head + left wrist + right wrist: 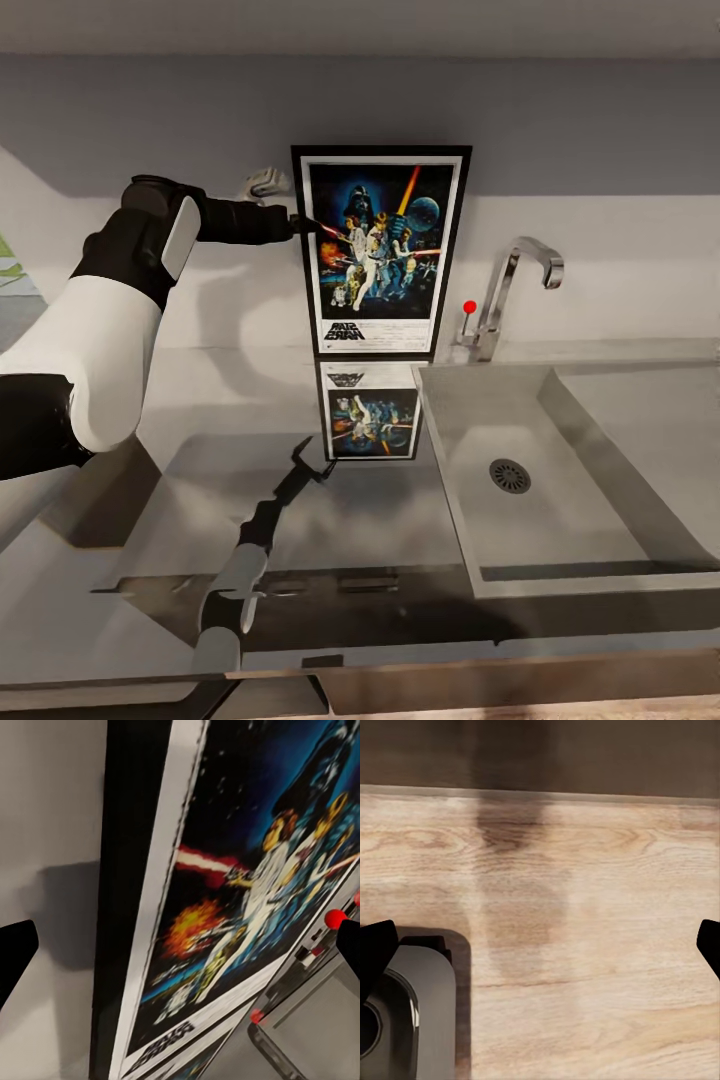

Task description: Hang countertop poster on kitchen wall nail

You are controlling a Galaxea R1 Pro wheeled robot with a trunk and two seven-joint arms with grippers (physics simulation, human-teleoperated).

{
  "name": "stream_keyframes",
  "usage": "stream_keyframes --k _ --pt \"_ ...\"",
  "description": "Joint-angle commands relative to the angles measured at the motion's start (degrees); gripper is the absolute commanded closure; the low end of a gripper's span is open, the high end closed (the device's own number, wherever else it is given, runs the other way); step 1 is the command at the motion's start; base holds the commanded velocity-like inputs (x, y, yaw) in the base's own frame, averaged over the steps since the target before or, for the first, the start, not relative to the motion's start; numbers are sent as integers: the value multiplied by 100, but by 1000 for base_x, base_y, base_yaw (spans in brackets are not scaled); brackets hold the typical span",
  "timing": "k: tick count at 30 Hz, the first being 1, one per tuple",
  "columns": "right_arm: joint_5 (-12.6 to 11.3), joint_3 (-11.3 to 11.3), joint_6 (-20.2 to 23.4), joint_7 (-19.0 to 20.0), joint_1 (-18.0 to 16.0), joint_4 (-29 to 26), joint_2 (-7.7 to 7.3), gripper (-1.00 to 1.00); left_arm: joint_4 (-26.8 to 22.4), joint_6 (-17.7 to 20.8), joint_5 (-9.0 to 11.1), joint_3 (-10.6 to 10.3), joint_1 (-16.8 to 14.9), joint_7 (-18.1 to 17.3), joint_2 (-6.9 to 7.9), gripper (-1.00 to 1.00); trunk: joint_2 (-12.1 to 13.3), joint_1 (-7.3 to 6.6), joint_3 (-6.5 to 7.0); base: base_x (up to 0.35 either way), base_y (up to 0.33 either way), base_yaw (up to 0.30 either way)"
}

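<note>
Glossy grey kitchen countertop mirrors the poster standing against the wall beside the tap; my left gripper, fingers apart, straddles its frame edge. Right gripper spread over wood floor.

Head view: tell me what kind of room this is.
Most likely a kitchen: a glossy grey countertop carries a sunken sink basin with a chrome tap. A framed poster stands against the wall.
</note>
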Motion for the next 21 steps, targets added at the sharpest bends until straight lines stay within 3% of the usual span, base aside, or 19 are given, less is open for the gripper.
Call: stream_keyframes --k 1,21 --pt "-26 4 -32 12 -9 20 1 -100 -5 35 1 4 -3 -12 0 -100 -2 0 -5 0 0 -7" --pt "-26 4 -31 12 -9 20 0 -100 -16 31 1 4 -3 -12 0 -100 -2 0 17 0 0 -48"
